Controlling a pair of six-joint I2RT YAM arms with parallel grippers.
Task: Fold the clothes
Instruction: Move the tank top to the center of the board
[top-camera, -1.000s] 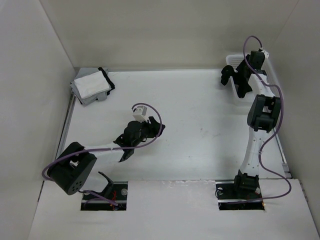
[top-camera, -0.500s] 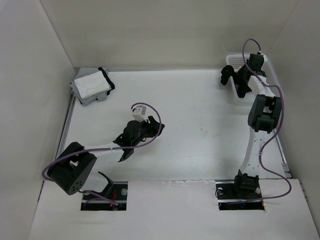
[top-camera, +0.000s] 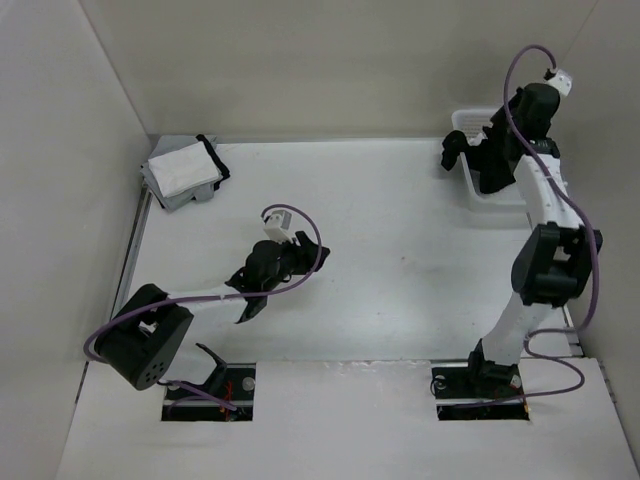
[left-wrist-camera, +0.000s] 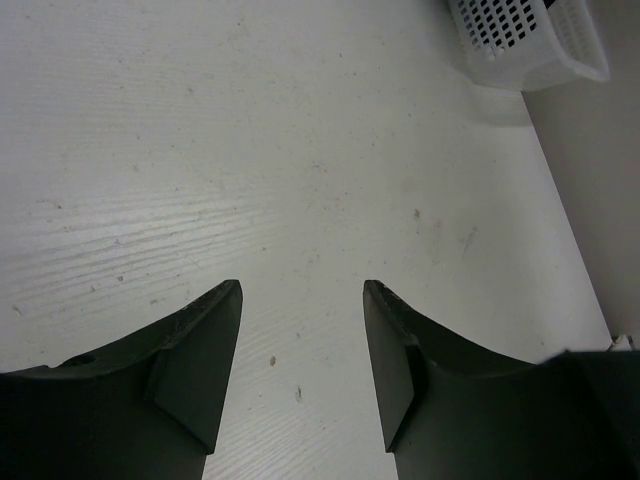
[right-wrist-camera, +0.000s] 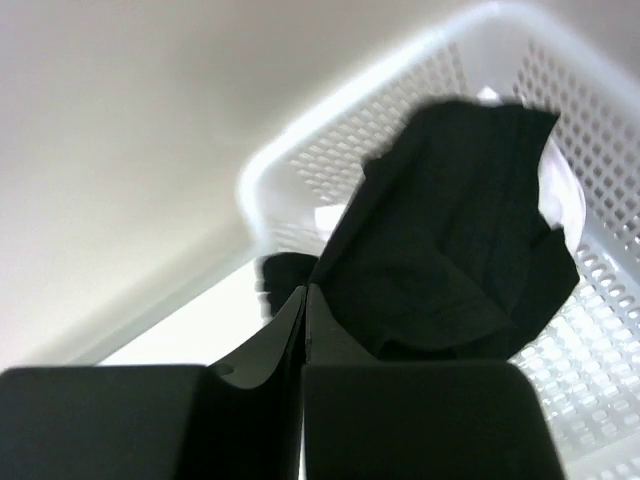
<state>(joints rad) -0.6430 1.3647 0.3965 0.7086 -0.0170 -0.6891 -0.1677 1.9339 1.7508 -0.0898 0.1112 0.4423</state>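
1. Hanging from the clenched right jaws, the top (right-wrist-camera: 450, 230) is a bunched black mass pinched at one edge, with the rest drooping below.
2. The top sits at 1 o'clock in the top view, at the far right corner of the tabletop (top-camera: 400, 260).
3. Most of its fabric hangs inside the basket (right-wrist-camera: 600, 130), a white mesh tub against the right wall.
4. In the right wrist view a small dark bit shows outside the basket's near rim; I cannot tell whether it is part of the top.
5. A white garment (right-wrist-camera: 560, 195) lies in the basket, showing past the top at 3 o'clock in the right wrist view.
6. The right arm (top-camera: 540, 190) stands tall from its base at 5 o'clock and reaches over the basket.
7. The left jaws are released, with both fingers (left-wrist-camera: 190, 360) about half open and only bare tabletop showing between them.
8. The left arm (top-camera: 270, 265) lies low, stretching from its base at 7 o'clock toward the middle of the tabletop, well apart from the top.
9. From the left wrist, the basket appears at 1 o'clock, far off.
10. A folded stack (top-camera: 183, 170) of grey and white garments with black trim rests at 10 o'clock, in the far left corner.
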